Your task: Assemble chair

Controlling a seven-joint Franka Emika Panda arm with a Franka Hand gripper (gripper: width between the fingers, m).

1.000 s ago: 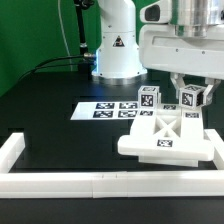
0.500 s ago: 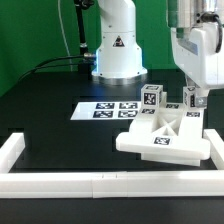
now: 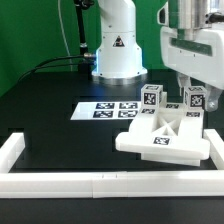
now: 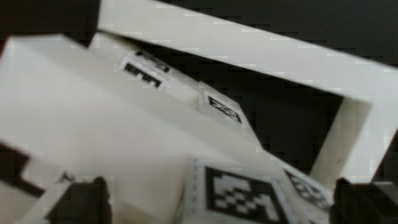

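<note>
Wrist view: the two dark fingertips [image 4: 84, 196] of the gripper [image 4: 228, 198] stand wide apart, one on each side of a tagged white block, with a clear gap between each tip and the block. The jaws are spread and nothing is held between them.

Between the fingertips sits the upper end of a matte white square plastic leg [image 4: 240, 190], its black-and-white square tag facing the camera. Beyond it lies the flat white surface of the chair panel, with further square tags along an edge, and past that the long white border rail [image 4: 267, 55] turning a corner against the black table.

Exterior view: the gripper [image 3: 192, 85] hangs above the leg post [image 3: 194, 100] at the exterior view's right; contact between fingers and post cannot be determined from this angle. The white blocky plastic chair assembly with an X-braced panel [image 3: 165, 132] rests on the black matte table [image 3: 50, 100], in the table's near corner on the exterior view's right, a little short of the border rail [image 3: 110, 184] that runs along the near edge. Two tagged posts stand upright on the assembly: the one under the gripper and a second one [image 3: 150, 100] just beside it toward the exterior view's left.

The thin flat white marker board [image 3: 105, 110] lies on the table just behind the chair assembly. The white robot base [image 3: 118, 45] stands at the far edge of the table, well apart from the assembly.
</note>
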